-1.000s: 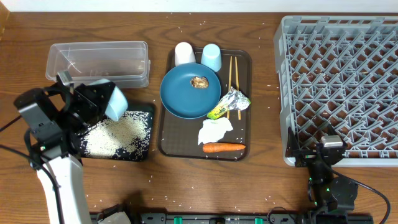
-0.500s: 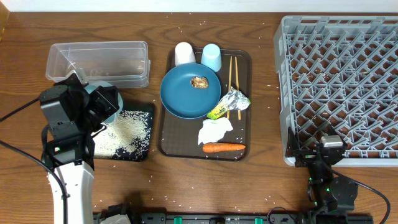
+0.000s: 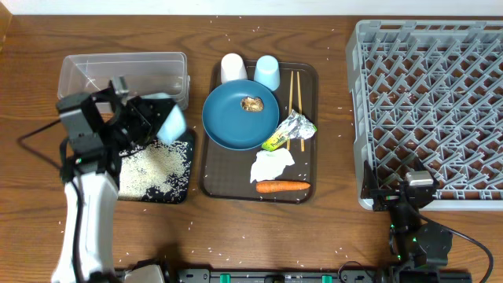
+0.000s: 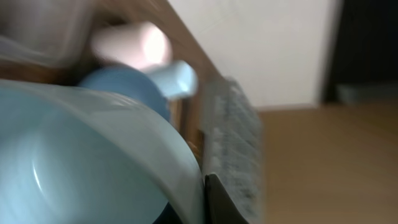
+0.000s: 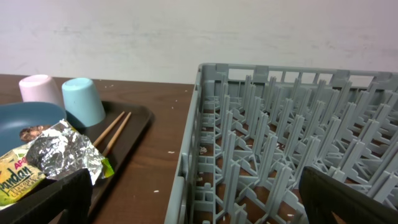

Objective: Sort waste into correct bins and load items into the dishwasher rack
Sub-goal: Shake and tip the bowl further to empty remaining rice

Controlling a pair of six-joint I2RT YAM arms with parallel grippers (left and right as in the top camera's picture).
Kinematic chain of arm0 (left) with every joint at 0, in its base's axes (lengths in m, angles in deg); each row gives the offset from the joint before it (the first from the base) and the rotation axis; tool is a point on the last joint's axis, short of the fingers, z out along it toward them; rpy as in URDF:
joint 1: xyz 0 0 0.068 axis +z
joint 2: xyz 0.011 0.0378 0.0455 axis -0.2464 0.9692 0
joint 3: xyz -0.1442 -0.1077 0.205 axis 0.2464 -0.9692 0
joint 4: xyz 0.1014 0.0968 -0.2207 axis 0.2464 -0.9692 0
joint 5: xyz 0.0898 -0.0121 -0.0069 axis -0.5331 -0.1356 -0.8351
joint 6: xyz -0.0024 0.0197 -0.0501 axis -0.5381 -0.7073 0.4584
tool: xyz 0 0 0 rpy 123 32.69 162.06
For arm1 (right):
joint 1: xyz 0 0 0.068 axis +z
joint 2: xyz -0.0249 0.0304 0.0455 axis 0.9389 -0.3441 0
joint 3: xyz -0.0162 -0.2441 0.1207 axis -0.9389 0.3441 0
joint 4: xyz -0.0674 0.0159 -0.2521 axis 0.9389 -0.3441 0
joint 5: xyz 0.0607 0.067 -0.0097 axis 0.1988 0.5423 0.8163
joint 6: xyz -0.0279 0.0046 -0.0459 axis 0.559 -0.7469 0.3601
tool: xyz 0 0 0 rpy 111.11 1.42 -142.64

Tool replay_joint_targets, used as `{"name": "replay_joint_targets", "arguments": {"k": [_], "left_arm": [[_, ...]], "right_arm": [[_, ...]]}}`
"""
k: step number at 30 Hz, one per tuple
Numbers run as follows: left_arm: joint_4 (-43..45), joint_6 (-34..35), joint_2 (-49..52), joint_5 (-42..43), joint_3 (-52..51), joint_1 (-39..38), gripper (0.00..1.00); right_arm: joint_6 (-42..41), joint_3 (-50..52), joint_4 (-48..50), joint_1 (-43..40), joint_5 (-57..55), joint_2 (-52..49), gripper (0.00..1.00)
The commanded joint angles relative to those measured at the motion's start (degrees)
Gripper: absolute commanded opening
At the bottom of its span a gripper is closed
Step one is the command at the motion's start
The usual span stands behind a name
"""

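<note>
step: shake rice out of bowl | left gripper clamped on light blue bowl, tilted over black tray | right gripper spread, empty | advice: shake out any last rice, then lift above dark blue plate and carry right to dishwasher rack

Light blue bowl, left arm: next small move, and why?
Likely shake the light blue bowl over the black tray, to get out any last rice. The left gripper holds it tilted at the edge of the black tray, where the rice lies, and in the left wrist view its white inside looks empty. The rack stands at the table's far right.
</note>
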Motion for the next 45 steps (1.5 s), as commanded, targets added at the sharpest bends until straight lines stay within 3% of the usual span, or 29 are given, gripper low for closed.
{"name": "replay_joint_targets", "arguments": {"k": [1,4,9,17,25,34,37,41,45], "left_arm": [[5.38,9.29,4.70,20.46,1.73,0.44,0.06],[9.64,13.90,7.80,25.57,1.73,2.08,0.06],[10.56,16.00,10.51,29.77,1.73,7.80,0.06],[8.26,23.28,10.51,30.01,1.70,17.44,0.06],[6.99,29.53,9.90,29.92,1.70,17.75,0.06],[18.12,33.11,10.25,29.94,1.66,19.23,0.06],[16.35,34.14,8.61,29.88,1.62,19.02,0.06],[28.76,30.99,8.07,29.00,1.62,18.91,0.06],[30.36,33.55,5.53,30.01,1.29,17.59,0.06]], "right_arm": [[0.02,0.09,-0.13,0.85,-0.15,0.13,0.99],[0.02,0.09,-0.13,0.85,-0.15,0.13,0.99],[0.02,0.09,-0.13,0.85,-0.15,0.13,0.99],[0.02,0.09,-0.13,0.85,-0.15,0.13,0.99],[0.02,0.09,-0.13,0.85,-0.15,0.13,0.99],[0.04,0.09,-0.13,0.85,-0.15,0.13,0.99],[0.02,0.09,-0.13,0.85,-0.15,0.13,0.99],[0.02,0.09,-0.13,0.85,-0.15,0.13,0.99],[0.02,0.09,-0.13,0.85,-0.17,0.13,0.99]]}}
